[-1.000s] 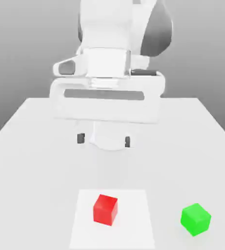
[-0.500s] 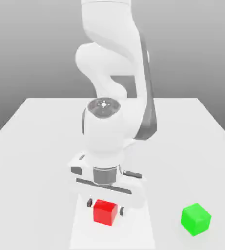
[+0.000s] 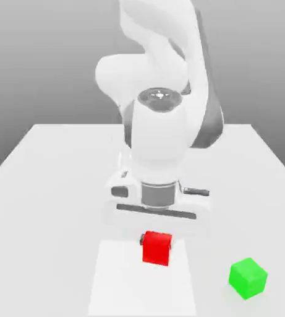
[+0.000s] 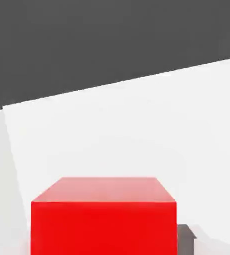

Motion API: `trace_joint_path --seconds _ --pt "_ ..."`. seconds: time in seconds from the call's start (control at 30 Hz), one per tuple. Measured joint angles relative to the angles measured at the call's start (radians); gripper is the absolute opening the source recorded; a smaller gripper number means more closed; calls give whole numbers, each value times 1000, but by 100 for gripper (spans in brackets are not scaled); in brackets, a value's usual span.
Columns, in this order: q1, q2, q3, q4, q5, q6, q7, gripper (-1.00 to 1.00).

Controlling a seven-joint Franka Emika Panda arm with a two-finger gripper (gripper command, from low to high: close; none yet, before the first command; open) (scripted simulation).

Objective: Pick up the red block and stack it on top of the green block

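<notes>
The red block (image 3: 156,249) is low in the exterior view, just right of centre, pinched in the gripper (image 3: 156,241), whose jaws are closed onto its sides. It overlaps the upper right part of the white square (image 3: 138,285). The green block (image 3: 248,278) sits apart at lower right, on the table (image 3: 39,235). The arm (image 3: 160,133) reaches down from top centre.

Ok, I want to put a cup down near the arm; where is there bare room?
Bare: the white sheet below the raised red block, and tabletop left of that sheet, in the exterior view. Crowded: around the gripper holding the block.
</notes>
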Motion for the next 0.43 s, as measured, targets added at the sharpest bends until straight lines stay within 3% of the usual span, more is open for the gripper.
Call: trace_joint_path --seconds 0.13,0.3,0.33,0.43 --pt "118 20 86 94 -16 -73 -37 -100" --pt "163 165 68 126 -90 36 4 -100" --pt "168 190 61 128 -103 58 13 100" --pt "168 190 61 128 -103 58 13 100"
